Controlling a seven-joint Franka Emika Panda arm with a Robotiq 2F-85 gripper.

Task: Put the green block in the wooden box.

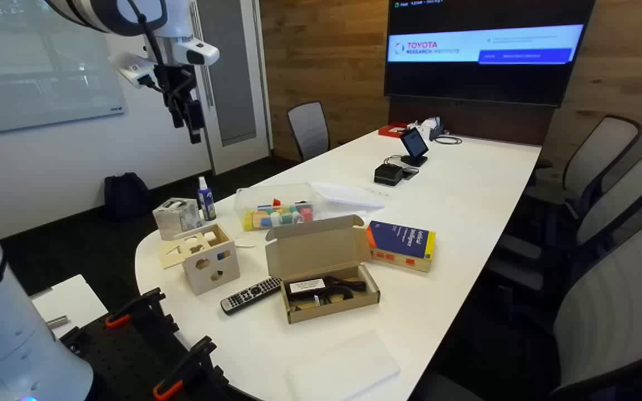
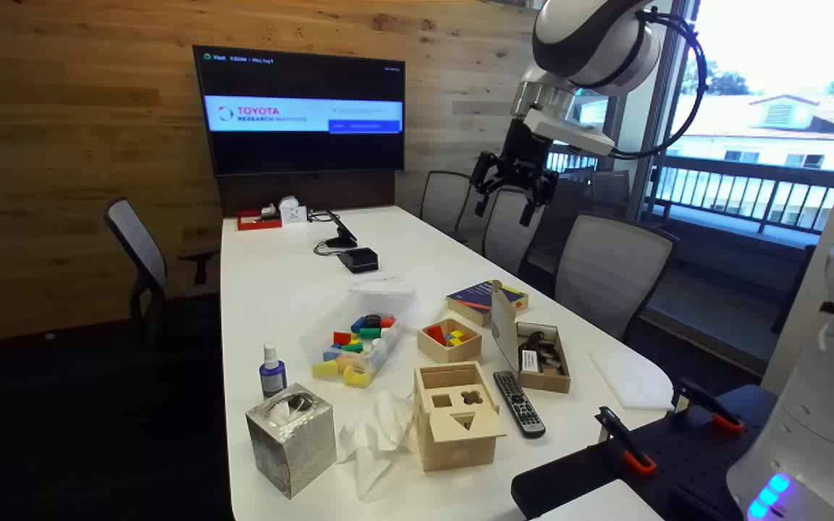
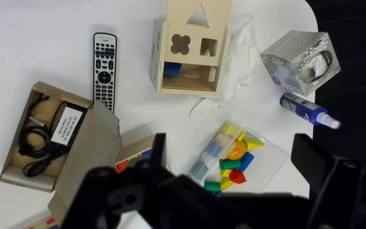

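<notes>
Two small green cylinder blocks lie in a clear plastic bin point(image 3: 265, 165); in the wrist view one green block point(image 3: 230, 164) is near its middle, another green block point(image 3: 212, 186) lower left. Green pieces point(image 2: 370, 333) also show in an exterior view. A light wooden box with shape holes point(image 2: 457, 454) stands on the table with its lid slid partly open; it shows too in an exterior view point(image 1: 201, 280) and the wrist view point(image 3: 195, 58), a blue piece inside. My gripper point(image 3: 230, 136) is open and empty, high above the table in both exterior views point(image 1: 187, 131) point(image 2: 504, 210).
A smaller open wooden tray point(image 2: 449, 354) holds red and yellow pieces. An open cardboard box point(image 1: 332, 314) with cables, a remote point(image 1: 251, 295), a book point(image 1: 402, 242), a tissue box point(image 2: 290, 449), crumpled tissue point(image 2: 377, 441) and a spray bottle point(image 2: 272, 376) stand around.
</notes>
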